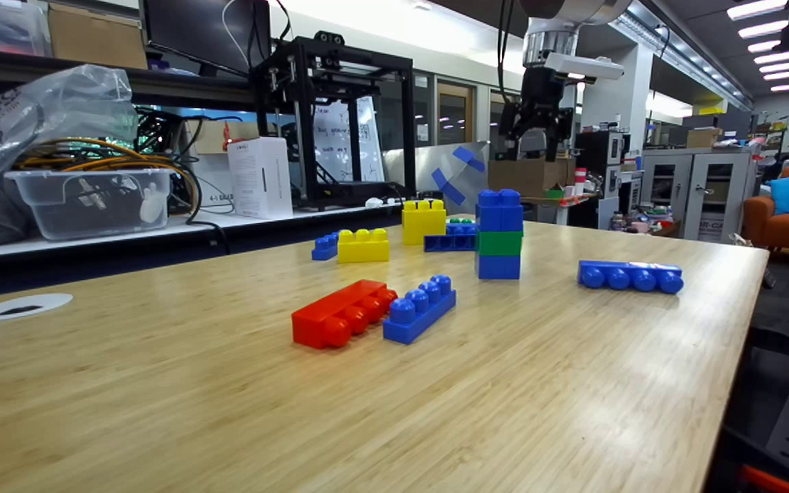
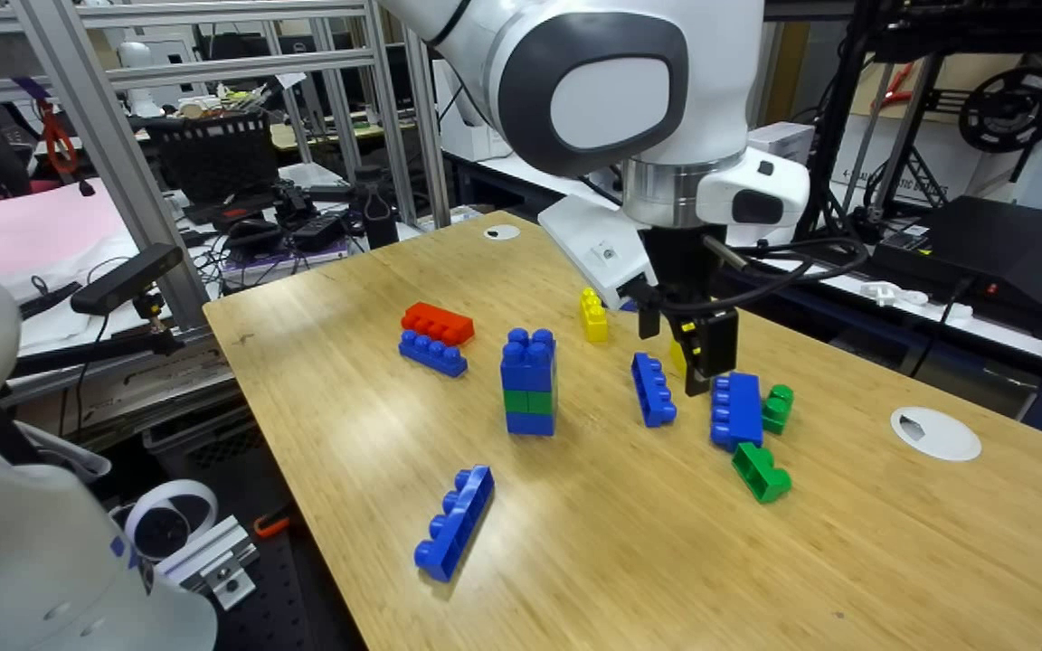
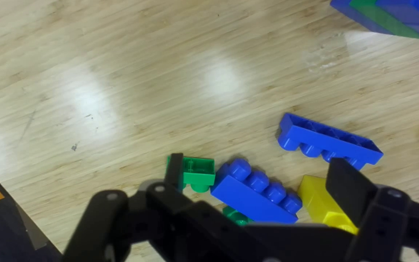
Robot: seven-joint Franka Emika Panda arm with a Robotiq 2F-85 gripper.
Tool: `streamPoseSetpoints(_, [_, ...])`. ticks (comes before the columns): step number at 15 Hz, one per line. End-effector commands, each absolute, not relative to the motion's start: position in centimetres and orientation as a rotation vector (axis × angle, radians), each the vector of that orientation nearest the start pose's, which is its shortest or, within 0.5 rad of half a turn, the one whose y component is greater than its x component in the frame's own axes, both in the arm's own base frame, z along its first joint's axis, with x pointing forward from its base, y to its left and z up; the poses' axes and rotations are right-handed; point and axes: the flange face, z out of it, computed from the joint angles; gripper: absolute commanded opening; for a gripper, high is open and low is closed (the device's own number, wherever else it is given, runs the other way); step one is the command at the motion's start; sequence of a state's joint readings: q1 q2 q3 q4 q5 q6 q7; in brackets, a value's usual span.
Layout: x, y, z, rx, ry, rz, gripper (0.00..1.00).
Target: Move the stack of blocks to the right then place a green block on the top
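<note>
Standing upright on the table (image 2: 602,561), the stack of blocks (image 2: 528,384) shows blue over green over blue, top studs bare. Near it lies the hollow-faced blue brick (image 2: 654,391); farther from it, the chunky blue brick (image 2: 738,411) has the tipped green block (image 2: 761,472) and the half-hidden green block (image 2: 776,410) tight beside it; which one's wanted, I can't tell. The gripper (image 3: 256,165) hovers above that cluster, well apart from the stack, jaws spread wide, holding nothing. Watch out: a high grip could part the stack's seams and leave its base behind; a skewed approach could topple it. Crowding's a risk too: catch blue with green and the grip likely slips.
</note>
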State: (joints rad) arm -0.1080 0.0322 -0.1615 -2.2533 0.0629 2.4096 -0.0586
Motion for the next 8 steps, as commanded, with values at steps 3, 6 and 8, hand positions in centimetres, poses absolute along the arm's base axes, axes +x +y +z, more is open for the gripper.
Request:
streamPoseSetpoints(3, [55.1,-15.3,36.9,-3.100,0.439,-0.190,1.00])
streamPoseSetpoints(6, [57.0,-15.9,36.9,-3.102,0.451,-0.143,1.00])
streamPoseSetpoints(8, [57.9,-16.4,36.6,-3.110,0.468,-0.070,1.00])
